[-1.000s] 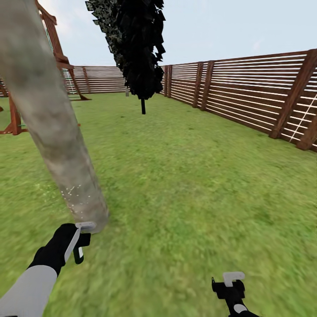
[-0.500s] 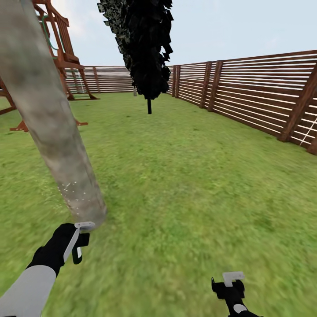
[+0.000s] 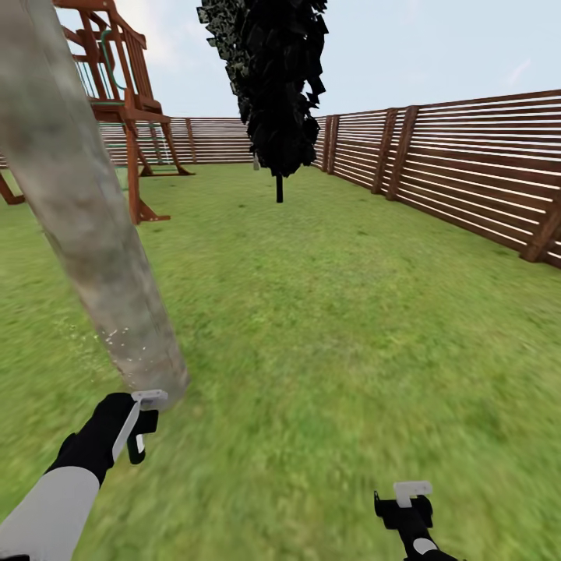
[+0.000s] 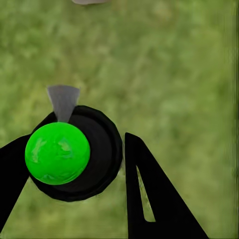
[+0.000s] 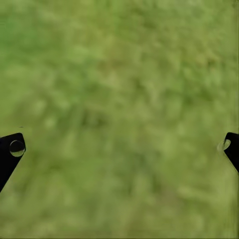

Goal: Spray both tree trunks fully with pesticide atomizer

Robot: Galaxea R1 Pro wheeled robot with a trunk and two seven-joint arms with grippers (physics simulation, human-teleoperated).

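Between left gripper fingers, atomizer

A fenced back garden of a home is shown. Green lawn is spread over the whole ground and is enclosed by a brown fence of horizontal wooden slats, whose far corner is seen beneath open sky. A wooden play frame is set on the grass at the far left. A thick pale tree trunk and a near-black narrow conifer are rooted in the lawn.
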